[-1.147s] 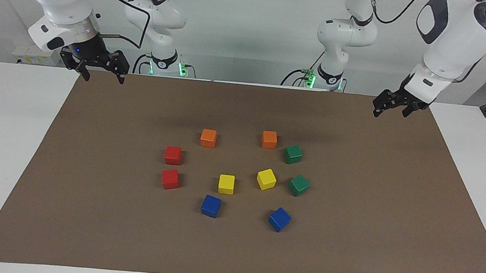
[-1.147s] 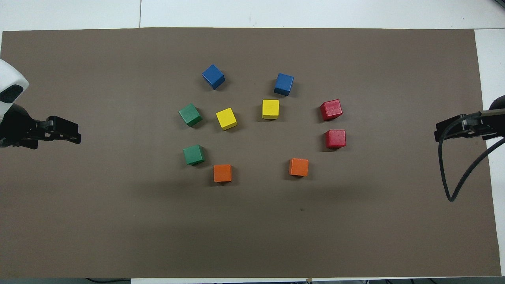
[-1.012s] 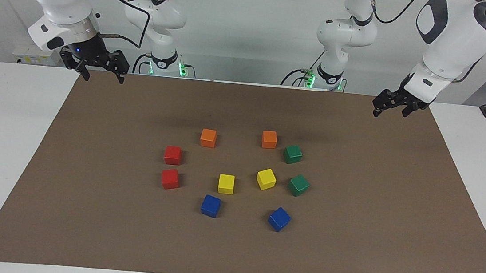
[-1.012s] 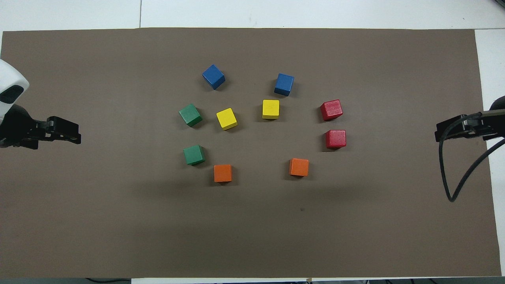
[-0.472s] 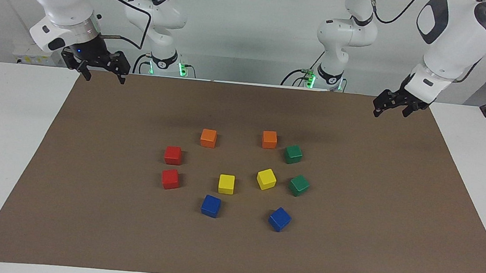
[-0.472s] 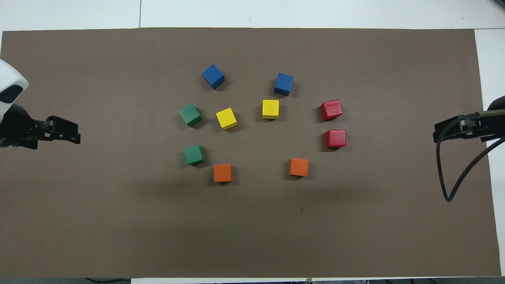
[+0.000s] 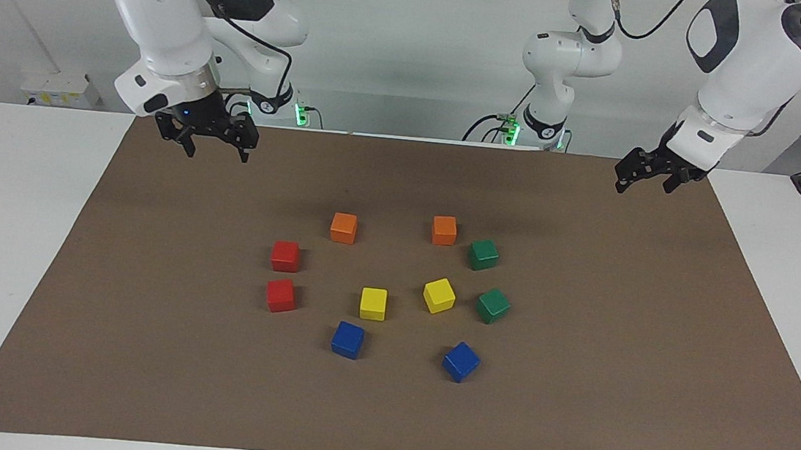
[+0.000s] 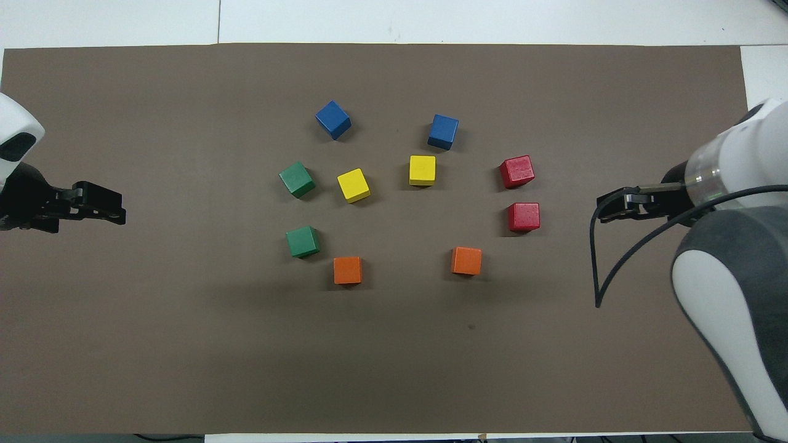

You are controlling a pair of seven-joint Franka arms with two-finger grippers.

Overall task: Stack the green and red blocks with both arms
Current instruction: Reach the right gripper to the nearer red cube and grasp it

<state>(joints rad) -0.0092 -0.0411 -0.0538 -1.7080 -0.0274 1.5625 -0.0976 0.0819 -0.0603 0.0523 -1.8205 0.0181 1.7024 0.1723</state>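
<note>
Main change I see: my right gripper (image 7: 214, 150) has swung in from the mat's short edge toward the middle, now up in the air over the brown mat (image 7: 576, 389) midway between its robot-side and far edges, at the right arm's end. In the overhead view the right arm's white and grey body now fills the lower right corner, which it didn't half a second ago. Its fingers stand apart, holding nothing. My left gripper (image 7: 641, 180) hasn't budged: it hangs over the middle of the mat's left-arm end, fingers spread, empty. None of the cubes has shifted.

Task cubes, all single, flat on the mat, nothing stacked:
- two red blocks (image 7: 285, 256) (image 7: 280, 295), bright, smooth, side by side near the mat's middle toward the right arm's end, a small gap between them, one nearer the robots than the other.
- two green blocks (image 7: 483, 254) (image 7: 493, 305), dark green, toward the left arm's end, apart from each other, both turned a bit off square to the mat's edges.

Others: two orange cubes (image 7: 343, 228) (image 7: 444, 230) nearest the robots, two yellow cubes (image 7: 373, 303) (image 7: 438, 295) in the middle between reds and greens, two blue cubes (image 7: 347, 340) (image 7: 461, 361) farthest from the robots. One orange cube sits just beside the nearer green block, not touching.
</note>
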